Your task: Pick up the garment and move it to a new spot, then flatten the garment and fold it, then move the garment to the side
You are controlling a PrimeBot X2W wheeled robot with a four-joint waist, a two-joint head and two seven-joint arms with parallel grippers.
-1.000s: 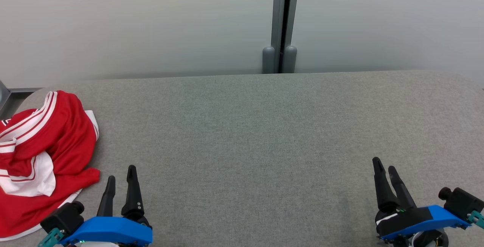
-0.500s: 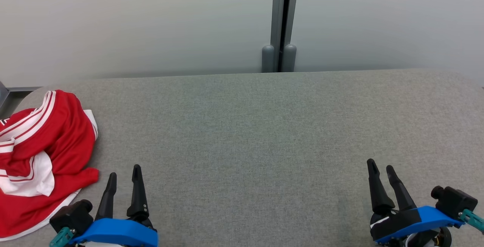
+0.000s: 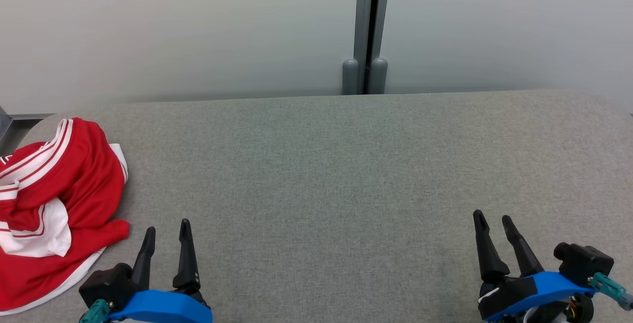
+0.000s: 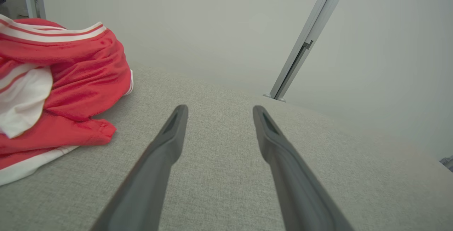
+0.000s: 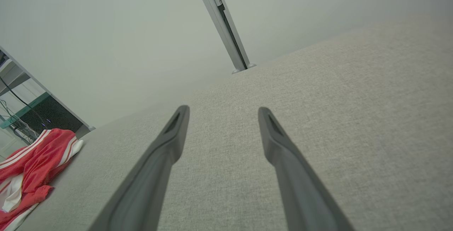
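Pickup is the step in hand, by my reading, and it is not yet begun. The red jersey with white stripes [image 3: 59, 199] lies in a crumpled heap at the left edge of the grey cloth-covered bench [image 3: 346, 174], toward the near-left corner, touched by neither claw. Part of it runs out of the head view on that side, so whether it hangs over the edge cannot be told.

The left claw [image 3: 167, 225] sits low by the bench's near edge, just beside the jersey's nearest red fold but apart from it, jaws spread wide and holding nothing. The right claw [image 3: 492, 214] is toward the near-right corner, well apart from the jersey, likewise released and empty. At the far edge a grey upright post [image 3: 366, 31] stands against the pale wall.

The next move likely calls for the left claw to swing toward the left edge, come down on a raised fold and pinch it, then lift and carry the jersey to the middle of the bench. The heap is tangled, with striped hems and a white panel folded in. One pinch may therefore take several layers, or only a trailing corner.
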